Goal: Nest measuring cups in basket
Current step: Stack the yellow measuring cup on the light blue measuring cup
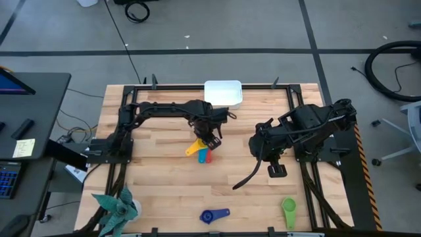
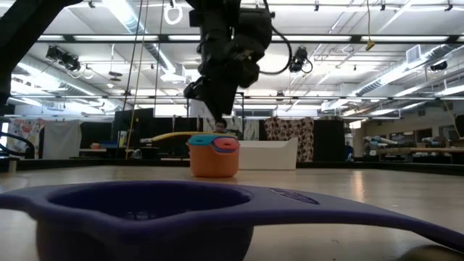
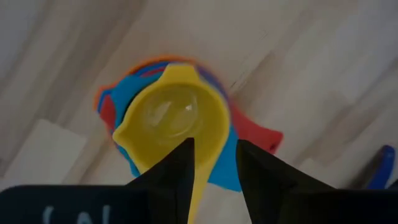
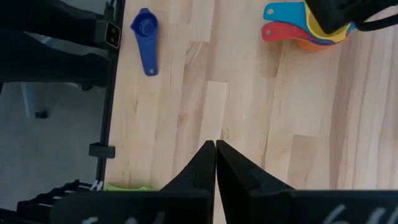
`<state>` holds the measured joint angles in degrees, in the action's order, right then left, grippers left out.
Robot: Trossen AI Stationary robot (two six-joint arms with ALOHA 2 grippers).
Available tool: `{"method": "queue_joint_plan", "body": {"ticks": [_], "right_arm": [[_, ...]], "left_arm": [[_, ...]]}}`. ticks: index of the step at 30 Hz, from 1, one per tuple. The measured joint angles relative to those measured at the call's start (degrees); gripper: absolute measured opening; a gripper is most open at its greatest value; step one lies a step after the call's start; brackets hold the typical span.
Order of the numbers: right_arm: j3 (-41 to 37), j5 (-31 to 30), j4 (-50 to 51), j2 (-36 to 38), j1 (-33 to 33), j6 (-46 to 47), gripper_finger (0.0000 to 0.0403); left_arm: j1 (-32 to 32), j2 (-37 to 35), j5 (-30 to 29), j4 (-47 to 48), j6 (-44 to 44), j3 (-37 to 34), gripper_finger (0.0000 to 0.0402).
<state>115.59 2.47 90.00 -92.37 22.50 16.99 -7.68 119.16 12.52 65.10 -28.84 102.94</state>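
Note:
A stack of nested cups (image 1: 200, 151) stands on the table's middle: an orange bowl (image 2: 214, 163) at the bottom, red and blue ones inside it, and the yellow cup (image 3: 174, 121) on top. My left gripper (image 3: 214, 165) hangs over the stack, pointing down. It is open, with a finger on either side of the yellow handle (image 3: 198, 186). The dark blue cup (image 1: 214, 215) and the green cup (image 1: 288, 210) lie near the near edge. The white basket (image 1: 223, 92) sits at the far edge. My right gripper (image 4: 215, 146) is shut and hovers right of the stack.
A teal spiky plant (image 1: 118, 207) stands at the near left corner. In the low view the dark blue cup (image 2: 145, 210) fills the foreground and the basket (image 2: 268, 154) shows behind the stack. Bare wood lies between the stack and the near cups.

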Motion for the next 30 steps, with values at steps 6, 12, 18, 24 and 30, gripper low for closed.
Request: {"method": "queue_joint_plan", "body": {"ticks": [6,12,18,24,30], "right_arm": [[0.00,-7.53,-0.26,0.02,-0.22,4.37,0.0018],[-2.50,-9.61,-0.98,-0.22,-1.91,21.40,0.0018],[-13.85,-5.84,-5.73,-0.38,-3.97,25.22,0.0018],[-24.51,-5.89,-16.52,-0.36,-6.37,21.76,0.0018],[-32.35,-5.86,-31.31,-0.36,-9.37,17.44,0.0018]], "left_arm": [[0.13,-0.78,-4.57,9.63,3.68,6.89,0.0123],[0.12,-1.46,-11.97,24.98,4.05,8.47,0.0123],[0.46,-3.66,-10.97,24.22,6.80,1.22,0.0123],[0.39,-3.78,-11.41,20.37,10.18,-7.80,0.0123],[1.06,-3.76,-9.06,9.05,13.04,-15.49,0.0123]]}}
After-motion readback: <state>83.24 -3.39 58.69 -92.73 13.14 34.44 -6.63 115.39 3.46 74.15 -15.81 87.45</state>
